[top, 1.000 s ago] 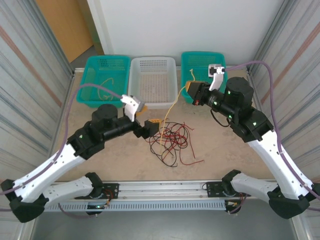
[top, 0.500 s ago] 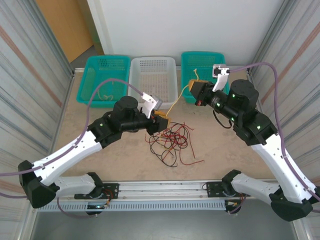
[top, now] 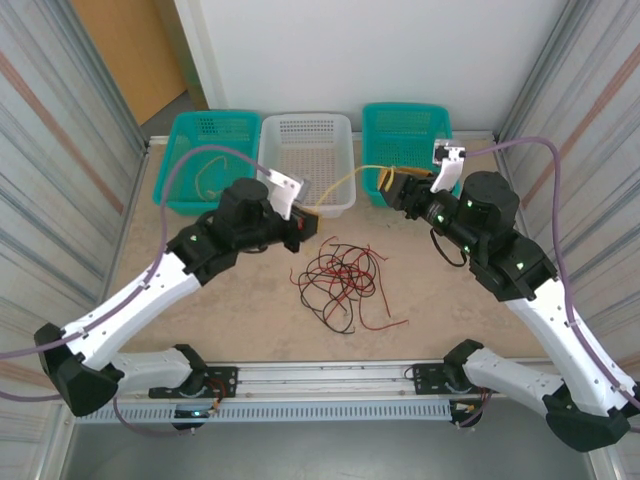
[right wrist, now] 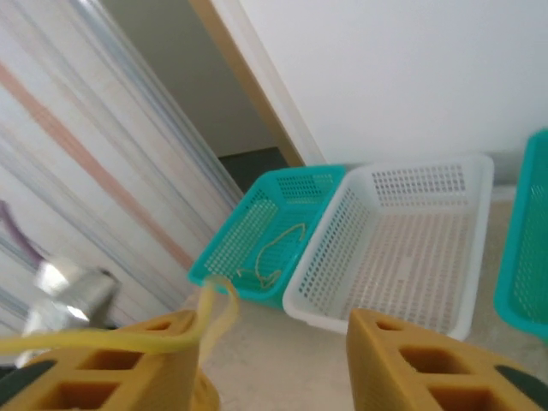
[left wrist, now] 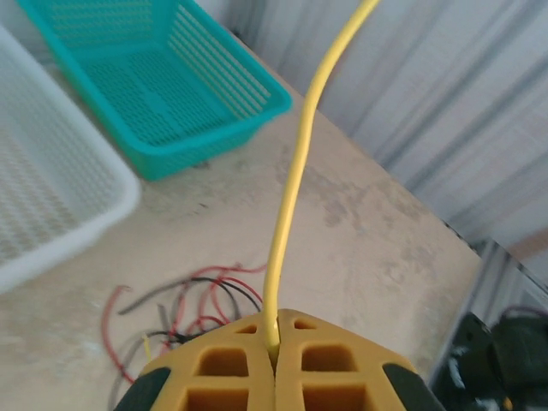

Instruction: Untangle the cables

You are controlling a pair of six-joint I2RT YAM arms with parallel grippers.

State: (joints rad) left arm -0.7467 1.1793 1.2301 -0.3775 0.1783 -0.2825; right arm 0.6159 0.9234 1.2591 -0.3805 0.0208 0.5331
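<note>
— The cables [top: 338,282]: where do they lie?
— The red and black ones sit in a loose tangle on the counter [top: 450,300], between the two arms. One yellow cable [top: 345,184] hangs in the air above the counter. It runs from the left claw [top: 303,222], past the front of the white basket [top: 305,120], to the right claw [top: 392,185].
— Is the left claw gripping it?
— Yes. In its wrist view the two fingers are pressed together on the yellow cable, which rises out of the seam between them.
— And the right claw?
— Its fingers stand well apart. The yellow cable is draped over one finger [right wrist: 128,351] and is not clamped.
— Anything in the baskets?
— A thin yellow-tan wire [right wrist: 274,257] lies curled in the left teal basket [top: 200,125]. The right teal basket [top: 400,125] stands just behind the right claw.
</note>
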